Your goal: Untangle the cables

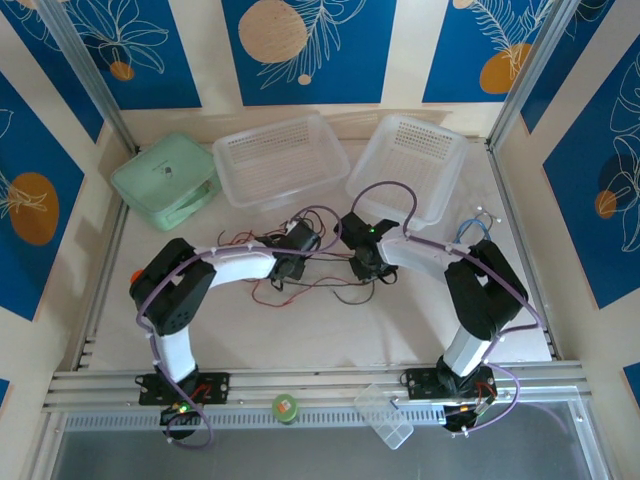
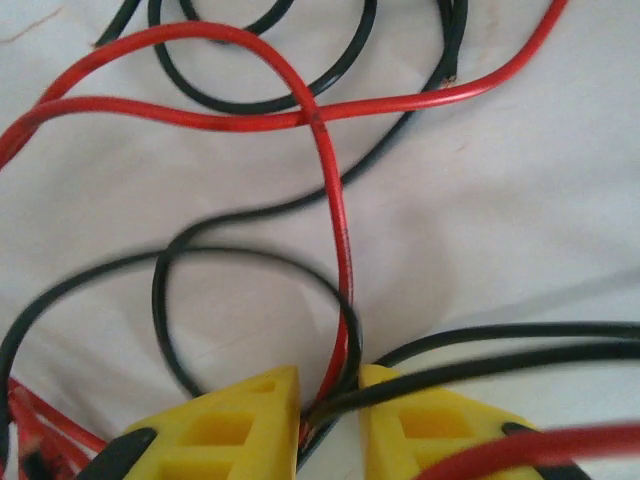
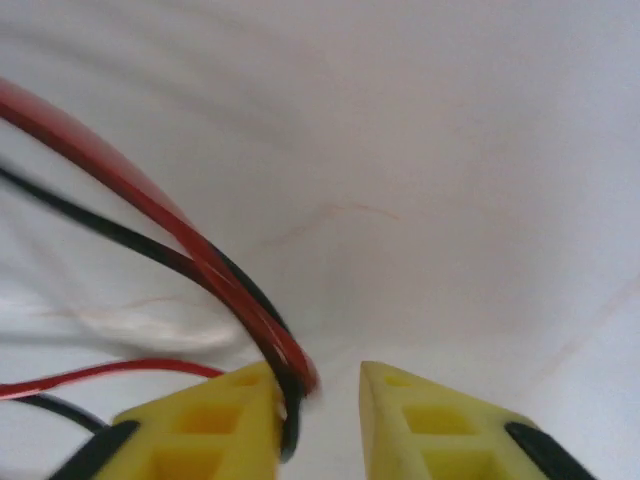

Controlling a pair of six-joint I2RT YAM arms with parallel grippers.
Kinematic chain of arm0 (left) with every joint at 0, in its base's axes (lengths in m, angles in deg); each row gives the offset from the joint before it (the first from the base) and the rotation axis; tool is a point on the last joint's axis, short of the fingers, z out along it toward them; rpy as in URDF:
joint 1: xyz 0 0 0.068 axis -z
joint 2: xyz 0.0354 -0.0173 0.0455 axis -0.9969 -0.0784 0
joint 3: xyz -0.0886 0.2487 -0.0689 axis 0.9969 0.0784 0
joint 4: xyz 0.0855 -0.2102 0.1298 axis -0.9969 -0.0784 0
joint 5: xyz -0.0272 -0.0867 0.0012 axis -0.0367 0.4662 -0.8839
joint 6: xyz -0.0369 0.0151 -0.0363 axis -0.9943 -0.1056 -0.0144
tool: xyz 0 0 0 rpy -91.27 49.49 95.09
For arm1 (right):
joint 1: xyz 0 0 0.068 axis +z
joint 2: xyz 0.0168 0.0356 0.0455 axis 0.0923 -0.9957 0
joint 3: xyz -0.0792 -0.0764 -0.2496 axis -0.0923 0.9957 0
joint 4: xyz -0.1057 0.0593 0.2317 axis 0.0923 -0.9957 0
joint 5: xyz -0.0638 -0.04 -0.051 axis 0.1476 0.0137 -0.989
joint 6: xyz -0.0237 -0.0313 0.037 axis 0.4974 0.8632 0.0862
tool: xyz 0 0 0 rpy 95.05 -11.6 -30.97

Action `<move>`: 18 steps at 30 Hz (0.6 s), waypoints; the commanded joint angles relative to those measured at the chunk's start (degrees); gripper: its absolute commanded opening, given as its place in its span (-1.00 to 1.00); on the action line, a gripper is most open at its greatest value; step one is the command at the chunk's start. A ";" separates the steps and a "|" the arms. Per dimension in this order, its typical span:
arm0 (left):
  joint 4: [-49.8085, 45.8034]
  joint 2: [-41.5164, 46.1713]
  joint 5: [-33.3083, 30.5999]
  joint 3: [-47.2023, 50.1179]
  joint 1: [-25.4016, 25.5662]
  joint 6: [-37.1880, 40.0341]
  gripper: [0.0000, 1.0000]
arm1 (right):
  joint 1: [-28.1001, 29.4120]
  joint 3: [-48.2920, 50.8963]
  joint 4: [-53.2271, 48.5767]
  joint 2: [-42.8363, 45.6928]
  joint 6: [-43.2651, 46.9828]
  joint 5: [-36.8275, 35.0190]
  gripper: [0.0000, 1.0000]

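While L claw (image 2: 330, 390) opens around cables (image 2: 338, 220), 2 baskets (image 1: 280, 160) (image 1: 410, 165) sit behind.

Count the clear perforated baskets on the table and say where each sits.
2. The left basket lies at the back centre, beside the green case; the right basket lies at the back right.
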 commanded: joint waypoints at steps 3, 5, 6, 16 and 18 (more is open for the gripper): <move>-2.61 1.61 -1.58 1.05 -1.19 -1.50 -0.53 | -0.02 -1.76 -4.22 0.29 -5.71 -4.94 0.07; -2.55 2.12 -0.78 1.08 -1.18 -1.61 -0.53 | 0.23 -1.72 -4.25 1.58 -9.57 -2.35 0.12; -2.46 2.69 0.07 1.12 -1.16 -1.61 -0.53 | 0.39 -1.47 -4.18 2.69 -11.66 -0.72 0.13; -5.06 11.08 5.39 -2.99 0.24 2.81 -0.13 | -2.10 6.41 0.75 13.41 -28.13 18.45 0.23; -6.41 12.25 5.62 -4.17 0.49 3.21 -0.08 | -2.94 8.37 3.20 13.91 -32.03 22.30 0.23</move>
